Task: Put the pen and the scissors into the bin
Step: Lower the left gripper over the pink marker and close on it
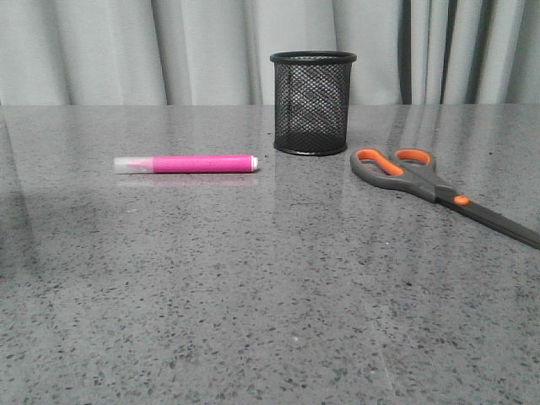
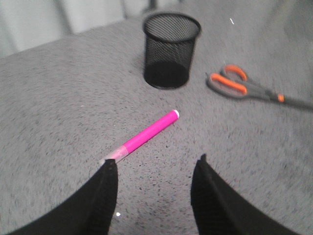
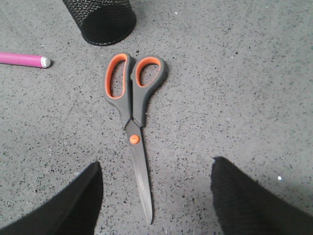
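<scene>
The pink pen point(image 1: 190, 164) lies flat on the grey table, left of the bin, its clear cap pointing left. The black mesh bin point(image 1: 313, 102) stands upright at the back centre. The scissors point(image 1: 422, 180) lie closed to the right of the bin, blades pointing to the right edge. In the left wrist view my left gripper point(image 2: 154, 164) is open and empty above the table, with the pen point(image 2: 146, 134) just ahead of its fingers. In the right wrist view my right gripper point(image 3: 155, 166) is open and empty, with the scissors' point(image 3: 131, 107) blades between its fingers. Neither gripper shows in the front view.
The speckled grey table point(image 1: 253, 304) stretches wide towards the camera. Pale curtains point(image 1: 101, 51) hang behind the table's far edge. The bin also shows in the left wrist view point(image 2: 171, 49) and in the right wrist view point(image 3: 100, 19).
</scene>
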You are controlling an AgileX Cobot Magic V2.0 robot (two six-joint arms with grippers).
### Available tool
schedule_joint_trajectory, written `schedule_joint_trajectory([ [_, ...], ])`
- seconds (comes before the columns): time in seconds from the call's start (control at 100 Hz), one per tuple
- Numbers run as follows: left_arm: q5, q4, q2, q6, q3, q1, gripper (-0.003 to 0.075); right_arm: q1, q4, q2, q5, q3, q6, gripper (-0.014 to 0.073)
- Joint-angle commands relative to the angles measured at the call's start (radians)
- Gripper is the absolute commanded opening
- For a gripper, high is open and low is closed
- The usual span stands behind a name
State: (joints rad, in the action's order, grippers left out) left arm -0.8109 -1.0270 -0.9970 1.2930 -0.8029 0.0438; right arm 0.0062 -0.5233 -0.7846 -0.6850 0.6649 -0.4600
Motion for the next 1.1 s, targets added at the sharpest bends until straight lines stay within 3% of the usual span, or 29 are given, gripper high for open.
schedule_joint_trajectory([
  [0.0,-0.045,-0.057,-0.082,0.163,-0.081,0.037,0.0324,-0.004,-0.026,-0.001,0.047,0.035,-0.023,0.043],
  [0.25,-0.043,-0.055,-0.376,0.379,-0.256,0.169,0.0325,0.004,-0.026,-0.001,0.051,0.035,-0.041,0.043],
  [0.44,-0.055,-0.054,-0.586,0.437,-0.395,0.197,0.0325,0.004,-0.026,-0.001,0.051,0.035,-0.046,0.043],
  [0.62,-0.175,-0.023,-0.742,0.459,-0.519,0.197,0.0324,0.004,-0.026,-0.001,0.052,0.035,-0.046,0.043],
  [1.09,-0.193,0.082,-0.818,0.483,-0.578,0.199,0.0324,0.004,-0.026,-0.001,0.052,0.035,-0.046,0.043],
])
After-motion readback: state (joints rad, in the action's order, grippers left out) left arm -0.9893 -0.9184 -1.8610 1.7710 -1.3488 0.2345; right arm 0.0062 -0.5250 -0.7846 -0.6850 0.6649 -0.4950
